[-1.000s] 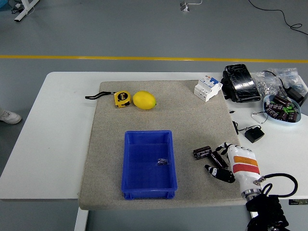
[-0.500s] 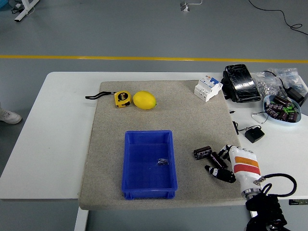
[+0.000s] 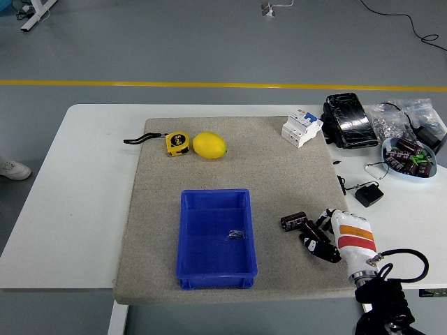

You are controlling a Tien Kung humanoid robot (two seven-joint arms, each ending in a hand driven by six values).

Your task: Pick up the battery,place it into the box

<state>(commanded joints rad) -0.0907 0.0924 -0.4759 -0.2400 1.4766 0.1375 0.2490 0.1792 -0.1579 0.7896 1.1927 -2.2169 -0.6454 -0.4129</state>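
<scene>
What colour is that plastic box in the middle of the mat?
The box is bright blue, seen clearly in the head view.

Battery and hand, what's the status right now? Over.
Right hand at the battery, fingers curled, no grasp visible. Battery lying on the mat, outside the blue box. Left hand out of view. Path to box unobstructed.

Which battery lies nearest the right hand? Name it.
The slanted battery on the mat, between the right hand's fingers and thumb. Another lies to its left; the rest sit heaped in the bowl at the table's far right.
</scene>
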